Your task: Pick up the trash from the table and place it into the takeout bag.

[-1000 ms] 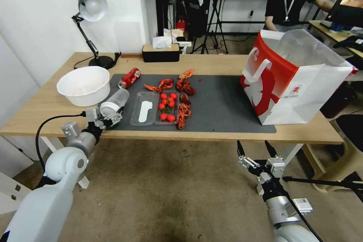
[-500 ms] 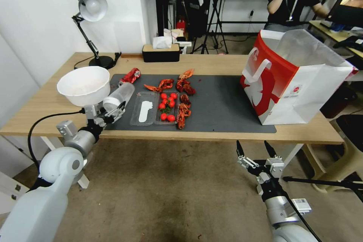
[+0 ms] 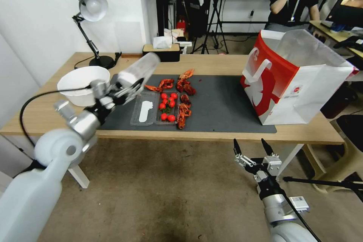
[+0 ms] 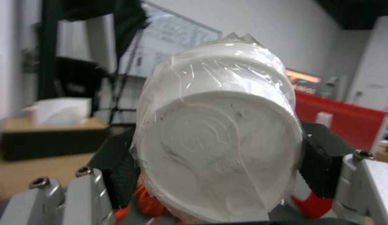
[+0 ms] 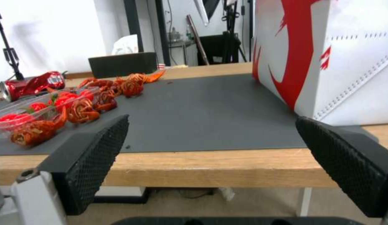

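My left gripper (image 3: pixel 130 85) is shut on the frosted plastic cup (image 3: pixel 138 69) and holds it tilted in the air above the left end of the dark mat (image 3: pixel 219 102). In the left wrist view the cup's base (image 4: pixel 219 134) sits between the two black pads (image 4: pixel 114 168). The red-and-white takeout bag (image 3: pixel 295 79) stands open at the table's right end, its side close ahead in the right wrist view (image 5: pixel 327 56). A dented red soda can (image 5: pixel 29 84) lies at the mat's far left. My right gripper (image 3: pixel 251 147) hangs open just off the table's front edge (image 5: pixel 211 170).
A white basin (image 3: pixel 77 83) sits left of the raised cup. A clear tray of cherry tomatoes (image 3: pixel 166 106) and red crawfish shells (image 3: pixel 184 85) lie mid-mat. A desk lamp (image 3: pixel 90 7) and a tissue box (image 3: pixel 166 51) stand along the back edge.
My left gripper has lifted the frosted cup off the table, up and toward the right and back. The right arm has barely moved.
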Motion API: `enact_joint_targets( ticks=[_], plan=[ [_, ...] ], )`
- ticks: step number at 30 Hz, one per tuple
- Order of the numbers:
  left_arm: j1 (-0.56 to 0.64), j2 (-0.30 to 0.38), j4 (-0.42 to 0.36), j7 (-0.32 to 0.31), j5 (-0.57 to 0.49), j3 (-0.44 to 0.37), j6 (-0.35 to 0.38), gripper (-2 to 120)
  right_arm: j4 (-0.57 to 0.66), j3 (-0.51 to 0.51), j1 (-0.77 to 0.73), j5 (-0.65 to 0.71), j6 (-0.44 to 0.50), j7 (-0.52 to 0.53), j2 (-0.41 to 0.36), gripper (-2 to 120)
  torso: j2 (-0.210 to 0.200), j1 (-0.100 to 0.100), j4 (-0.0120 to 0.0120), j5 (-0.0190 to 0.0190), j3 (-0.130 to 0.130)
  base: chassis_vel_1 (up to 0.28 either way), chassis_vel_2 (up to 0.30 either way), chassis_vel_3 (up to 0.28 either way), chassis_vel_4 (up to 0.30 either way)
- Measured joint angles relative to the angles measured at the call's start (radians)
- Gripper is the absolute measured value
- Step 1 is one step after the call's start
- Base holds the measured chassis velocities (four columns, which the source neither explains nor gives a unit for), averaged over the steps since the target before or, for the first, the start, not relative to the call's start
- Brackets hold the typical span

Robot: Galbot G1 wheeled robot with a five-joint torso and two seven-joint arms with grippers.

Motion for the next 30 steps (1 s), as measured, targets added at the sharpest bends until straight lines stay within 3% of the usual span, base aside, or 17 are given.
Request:
enact_joint_targets(
  ticks=[6, 7, 10, 11, 18, 25, 28, 30],
  plan=[
    [-0.217, -0.062, 0.077, 0.026, -0.007, 0.177, -0.012, 73, 0.017, 0.008, -0.015, -0.022, 0.007, -0.006, 0.021, 100, 0.0, 0.0, 0.0006, 0.0003, 0.0, 0.0, 0.0, 0.0, 0.0],
    [-0.217, -0.062, 0.077, 0.026, -0.007, 0.177, -0.012, 73, 0.017, 0.008, -0.015, -0.022, 0.007, -0.006, 0.021, 100, 0.0, 0.0, 0.0006, 0.0003, 0.0, 0.0, 0.0, 0.0, 0.0],
    [-0.351, -0.098, 0.141, 0.027, -0.012, 0.304, -0.012, 73, 0.023, 0.008, -0.025, -0.043, 0.009, -0.007, 0.032, 100, 0.0, 0.0, 0.0004, 0.0004, 0.0, 0.0, 0.0, 0.0, 0.0],
    [-0.351, -0.098, 0.141, 0.027, -0.012, 0.304, -0.012, 73, 0.023, 0.008, -0.025, -0.043, 0.009, -0.007, 0.032, 100, 0.0, 0.0, 0.0004, 0.0004, 0.0, 0.0, 0.0, 0.0, 0.0],
    [-0.63, -0.213, 0.342, 0.025, -0.014, 0.54, -0.014, 73, 0.036, 0.016, -0.043, -0.069, 0.017, -0.007, 0.05, 100, 0.0, 0.0, 0.0003, 0.0002, 0.0, 0.0, 0.0, 0.0, 0.0],
    [-0.797, -0.312, 0.495, 0.042, -0.015, 0.663, -0.032, 73, 0.041, 0.017, -0.058, -0.088, 0.03, -0.008, 0.069, 100, 0.0, 0.0, 0.0005, 0.0004, 0.0, 0.0, 0.0, 0.0, 0.0],
    [-0.826, -0.335, 0.525, 0.048, -0.014, 0.688, -0.036, 73, 0.041, 0.016, -0.059, -0.09, 0.032, -0.008, 0.072, 100, 0.0, 0.0, 0.0005, 0.0002, 0.0, 0.0, 0.0, 0.0, 0.0],
    [-0.923, -0.403, 0.619, 0.077, 0.017, 0.767, -0.048, 73, 0.039, 0.02, -0.062, -0.091, 0.036, -0.009, 0.072, 100, 0.0, 0.0, 0.0003, 0.0002, 0.0, 0.0, 0.0, 0.0, 0.0]
  ],
)
